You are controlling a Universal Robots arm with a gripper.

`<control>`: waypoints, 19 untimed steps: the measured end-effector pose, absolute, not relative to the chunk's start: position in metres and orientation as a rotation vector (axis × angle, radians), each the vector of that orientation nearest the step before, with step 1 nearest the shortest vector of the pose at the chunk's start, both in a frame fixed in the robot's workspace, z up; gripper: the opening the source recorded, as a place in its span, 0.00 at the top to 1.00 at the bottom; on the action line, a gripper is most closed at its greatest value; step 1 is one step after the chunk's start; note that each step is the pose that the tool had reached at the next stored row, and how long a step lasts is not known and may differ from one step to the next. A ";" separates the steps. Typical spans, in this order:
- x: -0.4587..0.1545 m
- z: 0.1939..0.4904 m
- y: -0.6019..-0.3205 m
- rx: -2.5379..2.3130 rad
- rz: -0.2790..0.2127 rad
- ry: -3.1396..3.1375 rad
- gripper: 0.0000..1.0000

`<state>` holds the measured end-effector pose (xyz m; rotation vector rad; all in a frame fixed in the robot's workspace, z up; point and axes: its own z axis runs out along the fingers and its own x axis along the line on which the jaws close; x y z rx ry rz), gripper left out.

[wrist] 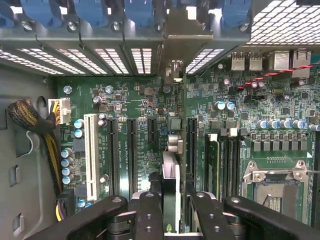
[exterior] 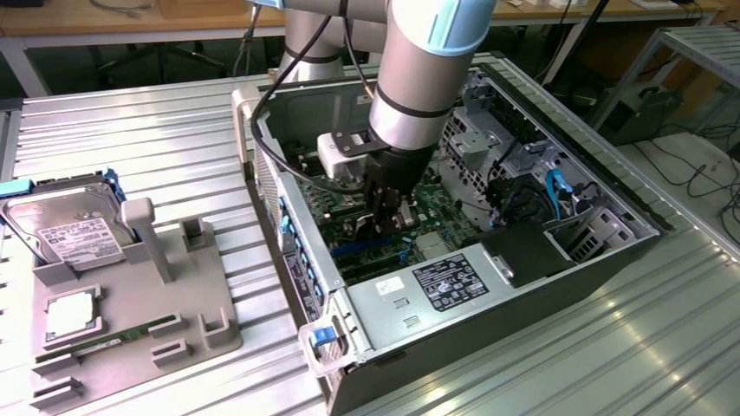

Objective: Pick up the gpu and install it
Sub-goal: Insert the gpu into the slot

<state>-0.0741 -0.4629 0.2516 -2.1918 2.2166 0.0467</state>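
Observation:
The gpu (wrist: 170,176) is seen edge-on in the wrist view, standing upright over the green motherboard (wrist: 125,95) between black expansion slots. Its silver end bracket (wrist: 176,37) lies against the case's rear slot openings. My gripper (wrist: 175,197) is shut on the card, with one black finger (wrist: 149,215) on each side of it. In the exterior view the gripper (exterior: 386,218) reaches down inside the open computer case (exterior: 463,338), and the gpu (exterior: 373,227) sits low against the motherboard (exterior: 438,206). How the card's lower edge meets the slot is hidden.
A white slot (wrist: 91,155) and several black slots line the board; the processor socket (wrist: 272,187) lies to one side. A grey fixture (exterior: 173,329) at the exterior view's left holds a hard drive (exterior: 69,238) and a memory stick (exterior: 110,338). The power supply (exterior: 445,282) and case walls hem in the arm.

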 end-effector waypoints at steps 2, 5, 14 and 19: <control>-0.074 0.252 -0.463 -2.192 0.047 2.217 0.73; -0.074 0.252 -0.463 -2.192 0.047 2.217 0.73; -0.076 0.249 -0.463 -2.192 0.047 2.217 0.73; -0.076 0.245 -0.463 -2.192 0.050 2.217 0.73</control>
